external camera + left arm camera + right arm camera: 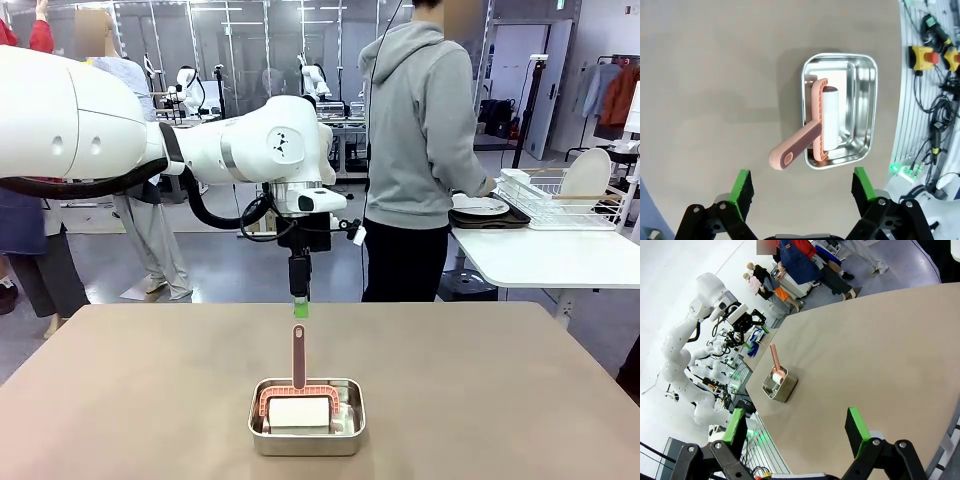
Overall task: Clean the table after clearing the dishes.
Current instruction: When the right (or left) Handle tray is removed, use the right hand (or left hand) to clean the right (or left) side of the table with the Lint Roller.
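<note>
While the person (420, 150) in a grey hoodie stood beyond the far edge of the table (520, 400), turned toward a smaller white table (550, 255), the taupe top carried one group of things: a steel pan (306, 428) close to the robot's edge, about midway along it. A roller (298, 400) with a pink handle lay in the pan, its white roll resting on the pan floor and its handle sloping up over the pan's far rim. The left gripper (298, 304) hung pointing straight down over the tip of that handle; from its own wrist camera the left gripper's jaws stood wide apart with nothing between them, the green pads (742, 187) clear of the handle and the pan (862, 110) farther off. The right gripper (795, 427) was also spread wide and empty, above the table (880, 350) near a corner well away from the pan (780, 386). A white plate (480, 206) lay on a dark tray (490, 220) at the white table's left edge, the person's hand (487, 187) just above it, beside a wire rack (555, 207) holding another plate (587, 172) upright
</note>
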Robot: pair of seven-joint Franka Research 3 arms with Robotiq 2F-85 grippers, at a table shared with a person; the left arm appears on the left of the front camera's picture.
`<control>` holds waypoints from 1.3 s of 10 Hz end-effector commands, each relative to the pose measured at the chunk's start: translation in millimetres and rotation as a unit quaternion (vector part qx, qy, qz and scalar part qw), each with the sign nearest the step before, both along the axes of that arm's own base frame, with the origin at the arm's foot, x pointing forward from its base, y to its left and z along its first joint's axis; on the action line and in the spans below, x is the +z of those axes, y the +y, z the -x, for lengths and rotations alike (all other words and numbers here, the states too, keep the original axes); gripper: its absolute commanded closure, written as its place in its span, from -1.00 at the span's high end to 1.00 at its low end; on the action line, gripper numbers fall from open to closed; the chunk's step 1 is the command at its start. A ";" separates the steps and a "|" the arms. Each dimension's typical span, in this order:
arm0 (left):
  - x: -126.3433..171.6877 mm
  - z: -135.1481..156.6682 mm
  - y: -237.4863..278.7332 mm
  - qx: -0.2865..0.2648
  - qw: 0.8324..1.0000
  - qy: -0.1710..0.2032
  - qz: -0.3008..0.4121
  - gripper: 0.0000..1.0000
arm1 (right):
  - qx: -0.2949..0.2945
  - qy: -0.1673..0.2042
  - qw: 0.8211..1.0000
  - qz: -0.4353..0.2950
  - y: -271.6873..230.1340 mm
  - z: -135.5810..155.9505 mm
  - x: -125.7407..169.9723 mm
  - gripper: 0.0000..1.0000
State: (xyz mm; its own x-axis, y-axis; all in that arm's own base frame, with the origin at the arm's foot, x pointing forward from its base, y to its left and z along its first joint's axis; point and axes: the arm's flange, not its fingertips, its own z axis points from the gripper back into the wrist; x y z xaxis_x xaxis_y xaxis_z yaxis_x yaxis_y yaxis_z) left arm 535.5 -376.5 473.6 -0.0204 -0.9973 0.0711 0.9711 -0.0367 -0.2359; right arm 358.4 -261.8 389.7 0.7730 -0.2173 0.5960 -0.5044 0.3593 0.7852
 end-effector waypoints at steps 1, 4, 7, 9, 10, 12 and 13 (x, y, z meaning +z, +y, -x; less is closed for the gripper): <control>-18.3 -10.4 -4.5 0.008 0.999 0.033 0.021 1.00 | -0.006 -0.004 1.000 0.003 3.9 2.8 1.8 1.00; -36.8 -15.3 -10.9 0.031 0.998 0.049 -0.013 1.00 | -0.006 -0.004 1.000 0.003 3.9 2.8 1.8 1.00; -65.2 -15.3 -10.1 0.040 0.995 0.090 -0.031 1.00 | -0.006 -0.004 1.000 0.003 3.9 2.8 1.8 1.00; -77.7 -12.5 -3.9 0.042 0.993 0.108 -0.039 1.00 | -0.006 -0.004 1.000 0.003 3.9 2.8 1.8 1.00; -81.5 -11.2 -2.5 0.043 0.992 0.109 -0.047 1.00 | -0.006 -0.004 1.000 0.003 3.9 2.8 1.8 1.00; -85.1 -9.2 -0.9 0.042 0.992 0.112 -0.046 1.00 | -0.006 -0.004 1.000 0.003 3.9 2.8 1.8 1.00; -88.0 -8.4 -0.9 0.039 0.992 0.115 -0.046 1.00 | -0.006 -0.004 1.000 0.003 3.9 2.8 1.8 1.00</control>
